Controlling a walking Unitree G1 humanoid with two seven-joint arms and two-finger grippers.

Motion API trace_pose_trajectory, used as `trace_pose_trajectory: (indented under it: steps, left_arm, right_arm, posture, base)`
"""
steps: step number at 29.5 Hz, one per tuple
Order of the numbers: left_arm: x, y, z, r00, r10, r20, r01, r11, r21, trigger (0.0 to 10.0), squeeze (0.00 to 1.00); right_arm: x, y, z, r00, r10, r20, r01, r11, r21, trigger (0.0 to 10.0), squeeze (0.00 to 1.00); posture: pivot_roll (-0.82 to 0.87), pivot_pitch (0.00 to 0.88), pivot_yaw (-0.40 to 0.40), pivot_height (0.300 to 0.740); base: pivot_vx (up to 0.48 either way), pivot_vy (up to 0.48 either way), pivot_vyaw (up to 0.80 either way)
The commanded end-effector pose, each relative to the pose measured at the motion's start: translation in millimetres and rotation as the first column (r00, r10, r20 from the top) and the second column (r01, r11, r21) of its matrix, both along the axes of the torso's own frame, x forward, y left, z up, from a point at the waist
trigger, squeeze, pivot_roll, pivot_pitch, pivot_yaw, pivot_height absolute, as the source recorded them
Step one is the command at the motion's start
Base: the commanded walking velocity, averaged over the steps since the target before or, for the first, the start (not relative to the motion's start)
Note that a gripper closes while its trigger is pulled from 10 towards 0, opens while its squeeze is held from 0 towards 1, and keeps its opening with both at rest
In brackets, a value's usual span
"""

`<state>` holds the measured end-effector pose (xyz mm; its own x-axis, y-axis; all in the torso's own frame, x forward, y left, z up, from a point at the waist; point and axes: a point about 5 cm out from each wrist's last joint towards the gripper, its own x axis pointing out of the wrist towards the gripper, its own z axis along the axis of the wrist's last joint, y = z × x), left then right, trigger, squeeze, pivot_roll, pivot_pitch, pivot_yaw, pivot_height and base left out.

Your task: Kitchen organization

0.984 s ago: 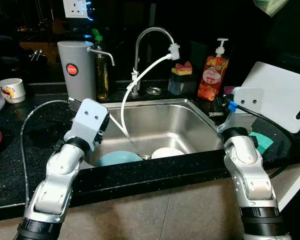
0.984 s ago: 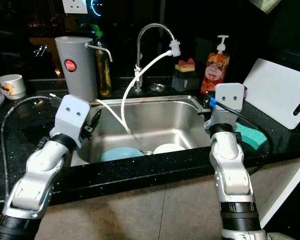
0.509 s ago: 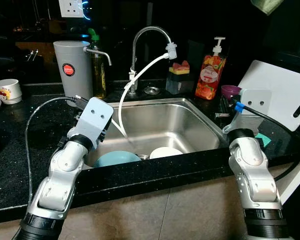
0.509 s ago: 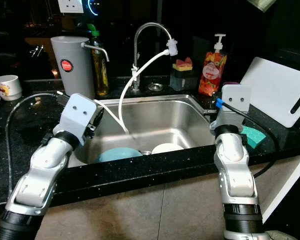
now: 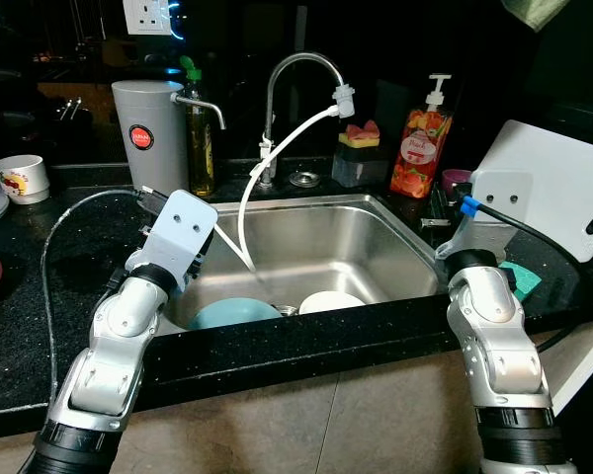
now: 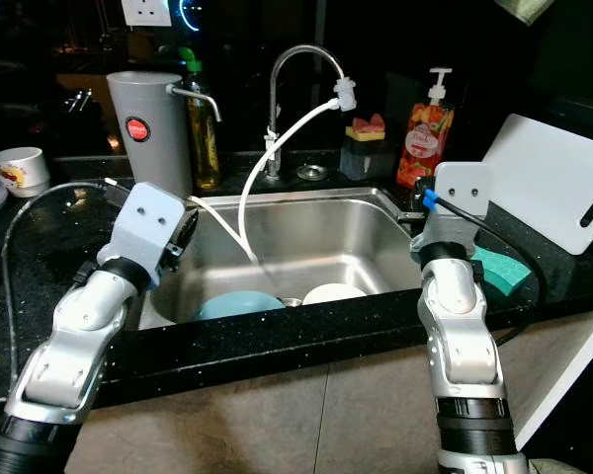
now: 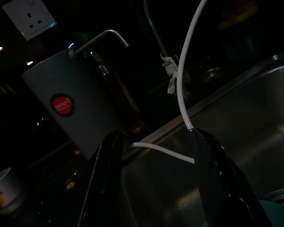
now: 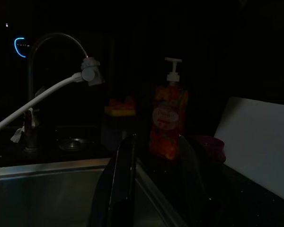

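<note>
Since a second ago the left hand [image 7: 154, 184] has edged slightly toward the sink [image 5: 316, 212]; its fingers are spread, gripping nothing, at the sink's left rim. The right hand [image 8: 154, 184] hovers at the sink's right rim, seemingly parted and empty in the dark. A blue bowl [image 5: 232, 312] and white bowl [image 5: 331, 300] lie in the sink.

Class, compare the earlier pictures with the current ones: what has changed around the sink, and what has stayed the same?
Little changed. The whole picture shifts slightly, so the camera moved. The left gripper stays over the sink's left edge, the right gripper at its right corner; nothing was grasped or released. The two dishes in the sink, the hose and the soap bottle stayed put.
</note>
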<state>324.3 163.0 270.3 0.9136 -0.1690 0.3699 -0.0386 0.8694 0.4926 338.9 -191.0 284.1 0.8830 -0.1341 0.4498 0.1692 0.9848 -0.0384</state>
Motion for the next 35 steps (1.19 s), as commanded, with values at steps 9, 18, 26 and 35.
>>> trace_pose_trajectory:
  steps: [9, 18, 26, 35]
  left_arm:
    - [2.9, 15.1, 2.3, 0.996, 0.092, -0.012, -0.092, 0.995, 0.042, 10.0, 0.00]
    - [2.5, 12.3, 1.3, 0.996, 0.090, -0.010, -0.090, 0.995, 0.037, 10.0, 0.00]
    - [4.5, 11.7, 1.1, 0.995, 0.097, -0.003, -0.096, 0.994, 0.059, 10.0, 0.00]
    - [6.7, 22.6, -8.1, 0.983, 0.181, -0.035, -0.175, 0.976, 0.131, 10.0, 0.00]
  right_arm:
    - [-0.2, -5.8, -2.1, 1.000, -0.014, -0.003, 0.014, 1.000, 0.008, 10.0, 0.00]
    - [1.2, -3.7, -0.1, 1.000, -0.003, -0.002, 0.003, 1.000, 0.001, 10.0, 0.00]
    - [0.7, -1.8, -1.4, 1.000, 0.001, -0.004, -0.001, 1.000, 0.003, 10.0, 0.00]
    - [1.2, -6.2, 0.0, 1.000, -0.010, -0.004, 0.010, 1.000, 0.001, 10.0, 0.00]
  posture:
    - [0.13, 0.022, -0.064, 0.740]
    - [0.12, 0.024, -0.076, 0.740]
    - [0.12, 0.017, -0.072, 0.740]
    - [0.12, 0.023, -0.072, 0.740]
  base:
    - [0.000, 0.000, 0.00]
    - [0.000, 0.000, 0.00]
    - [0.000, 0.000, 0.00]
    - [0.000, 0.000, 0.00]
